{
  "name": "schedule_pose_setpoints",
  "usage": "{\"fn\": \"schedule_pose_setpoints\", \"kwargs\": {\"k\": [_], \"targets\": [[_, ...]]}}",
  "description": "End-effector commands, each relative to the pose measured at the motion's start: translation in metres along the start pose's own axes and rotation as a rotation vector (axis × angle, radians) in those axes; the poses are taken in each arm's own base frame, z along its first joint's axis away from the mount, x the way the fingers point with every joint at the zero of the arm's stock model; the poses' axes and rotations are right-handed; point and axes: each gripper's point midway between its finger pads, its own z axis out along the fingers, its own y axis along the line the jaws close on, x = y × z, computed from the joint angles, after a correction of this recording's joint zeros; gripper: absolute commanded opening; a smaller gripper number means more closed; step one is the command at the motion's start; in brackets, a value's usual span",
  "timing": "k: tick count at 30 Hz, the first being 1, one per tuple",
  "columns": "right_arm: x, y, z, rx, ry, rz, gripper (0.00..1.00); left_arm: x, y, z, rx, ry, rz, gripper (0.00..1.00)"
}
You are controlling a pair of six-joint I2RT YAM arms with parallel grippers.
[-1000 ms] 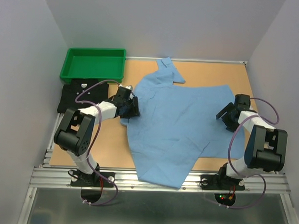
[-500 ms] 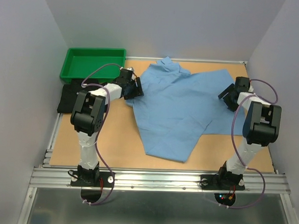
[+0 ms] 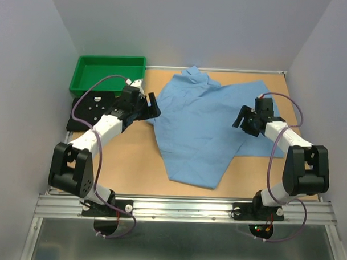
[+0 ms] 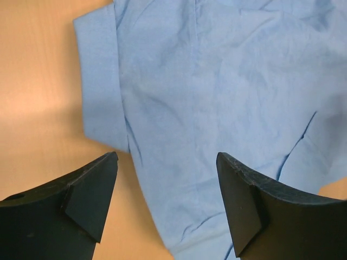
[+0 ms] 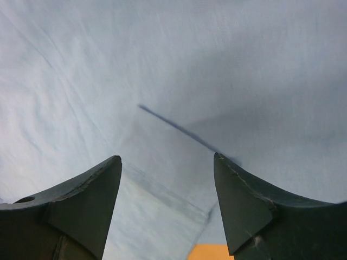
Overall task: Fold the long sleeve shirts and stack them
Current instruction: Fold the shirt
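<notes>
The light blue shirt (image 3: pixel 202 125) lies spread out on the table, collar toward the back, with one sleeve end pointing to the near edge. My left gripper (image 3: pixel 151 104) is open and empty at the shirt's left edge; in the left wrist view (image 4: pixel 165 157) its jaws hover over the shirt's hem (image 4: pixel 217 81). My right gripper (image 3: pixel 243 121) is open and empty over the shirt's right part; in the right wrist view (image 5: pixel 166 157) blue cloth (image 5: pixel 179 65) fills the view. The black shirt (image 3: pixel 84 112) lies folded at the left, partly under my left arm.
A green plastic tray (image 3: pixel 82 87) stands at the back left, just behind the black shirt. Grey walls close in the table on the left, back and right. Bare orange table (image 3: pixel 132 163) shows left of the blue shirt and along the near edge.
The blue shirt was dragged from the near edge toward the back and now lies flat. Both grippers then let go: the left drew back left, the right moved inward over the shirt.
</notes>
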Motion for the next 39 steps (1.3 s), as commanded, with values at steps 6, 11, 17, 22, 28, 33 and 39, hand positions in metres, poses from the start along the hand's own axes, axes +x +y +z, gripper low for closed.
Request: {"fn": "schedule_pose_setpoints", "kwargs": {"k": [6,11,17,22,28,33,39], "targets": [[0.058,-0.023,0.000,0.040,0.127,-0.052,0.73,0.053,0.034,-0.025,-0.041,0.009,0.089,0.85],[0.067,-0.028,0.006,0.054,0.162,-0.071,0.77,0.057,0.035,-0.025,-0.021,-0.005,0.105,0.85],[0.071,-0.021,0.011,0.036,0.186,-0.089,0.77,0.053,0.033,-0.020,-0.015,-0.006,0.112,0.85],[0.074,-0.021,0.015,0.039,0.202,-0.092,0.75,0.052,0.032,-0.019,-0.012,-0.005,0.118,0.85],[0.067,-0.015,0.014,0.029,0.181,-0.110,0.66,0.054,0.032,-0.017,-0.008,0.006,0.117,0.85],[0.058,-0.012,0.013,0.027,0.157,-0.121,0.60,0.054,0.032,-0.017,-0.008,0.006,0.114,0.85],[0.048,-0.008,0.011,0.021,0.129,-0.127,0.59,0.056,0.031,-0.016,-0.005,0.014,0.113,0.85]]}}
